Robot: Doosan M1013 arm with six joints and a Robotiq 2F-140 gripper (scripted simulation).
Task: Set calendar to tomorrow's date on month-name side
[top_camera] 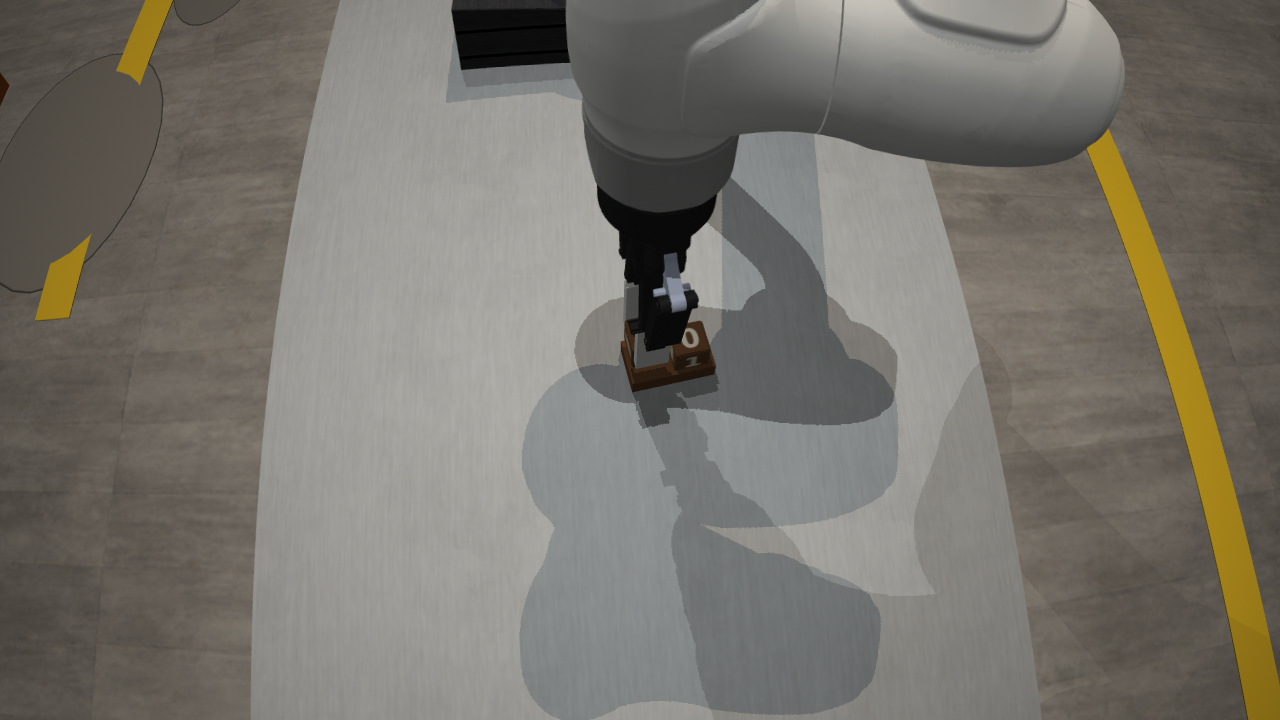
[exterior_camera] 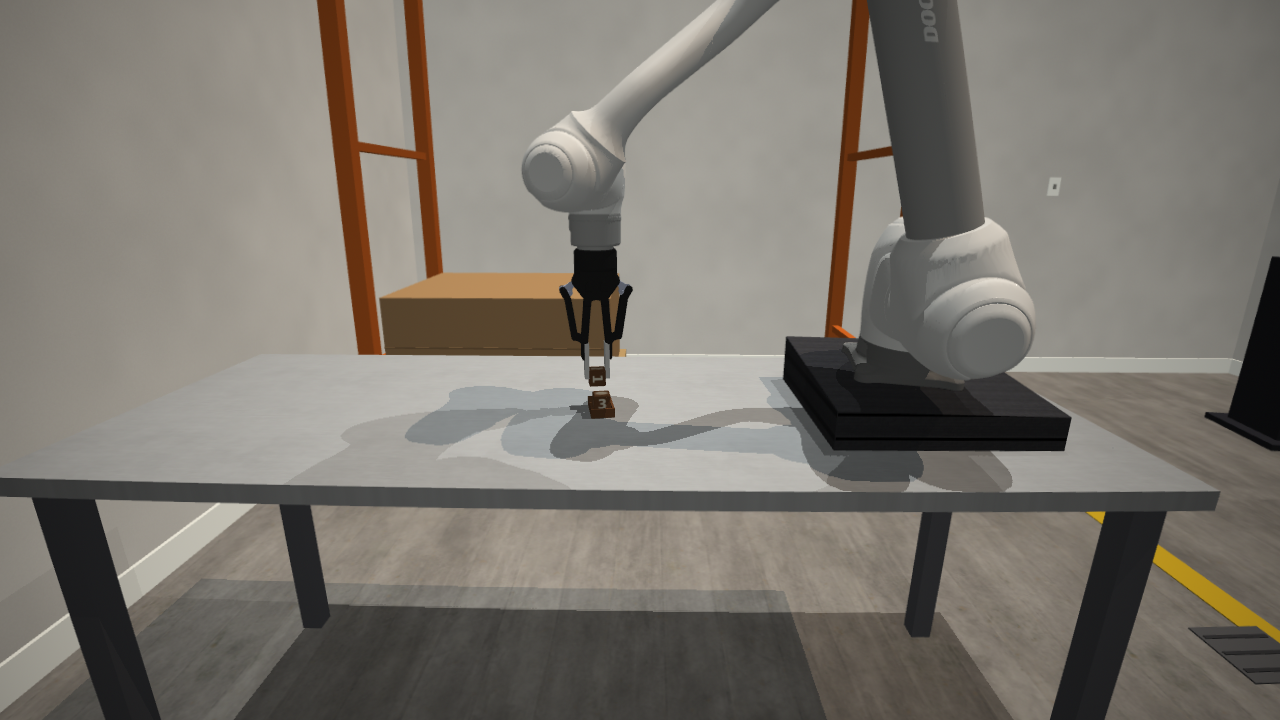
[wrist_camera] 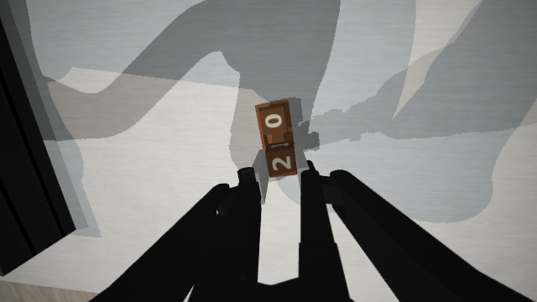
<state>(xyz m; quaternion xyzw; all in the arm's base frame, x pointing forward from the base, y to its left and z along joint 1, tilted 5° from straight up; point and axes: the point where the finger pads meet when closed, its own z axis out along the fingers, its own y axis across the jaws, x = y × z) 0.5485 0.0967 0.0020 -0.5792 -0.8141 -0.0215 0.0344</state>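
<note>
The brown tray lies flat on the table. One brown cube sits in its right half in the top view, with 0 on top and 1 on the face below; the exterior view shows a 3 on its side. My gripper is shut on the other brown cube, a little above the tray's other half. The held cube shows a 2 in the wrist view and a sideways 1 in the exterior view. The fingers mostly hide it in the top view.
The arm's black base block stands on the table, away from the tray. A large brown box is behind the table in the exterior view, with orange rack posts beside it.
</note>
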